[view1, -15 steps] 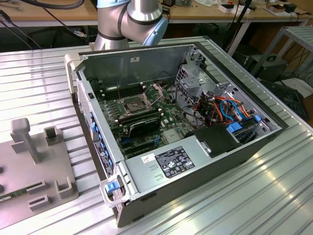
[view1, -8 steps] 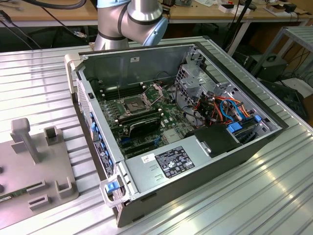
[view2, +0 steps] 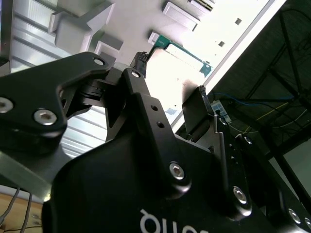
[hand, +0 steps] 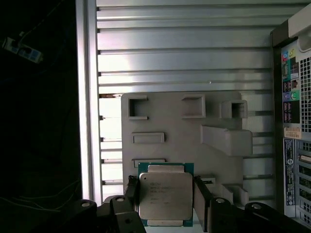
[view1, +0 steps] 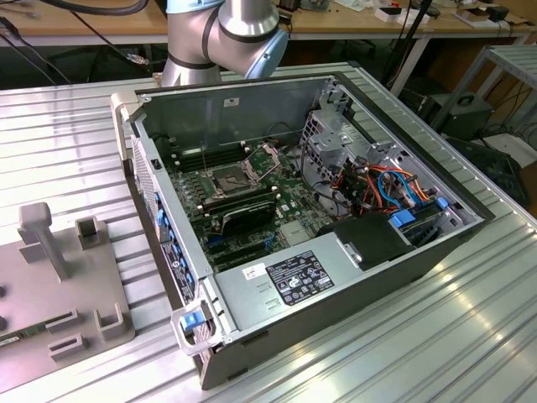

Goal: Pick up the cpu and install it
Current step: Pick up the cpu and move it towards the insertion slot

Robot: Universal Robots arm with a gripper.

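Pincer closed on the cpu [hand: 165, 199], one finger against each of two opposite edges, holding it up. Beneath, a grey holder plate [hand: 175, 126] on the ribbed counter [hand: 184, 48]; beyond, open computer case [view1: 252, 105] with its socket [view1: 231, 178].

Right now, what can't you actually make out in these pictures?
cpu: top washed out by glare in the second wrist view; corners behind the gripper in the first wrist view.
Socket: contacts too small in the exterior view.
Grey holder plate: cut off by the exterior view's left edge.
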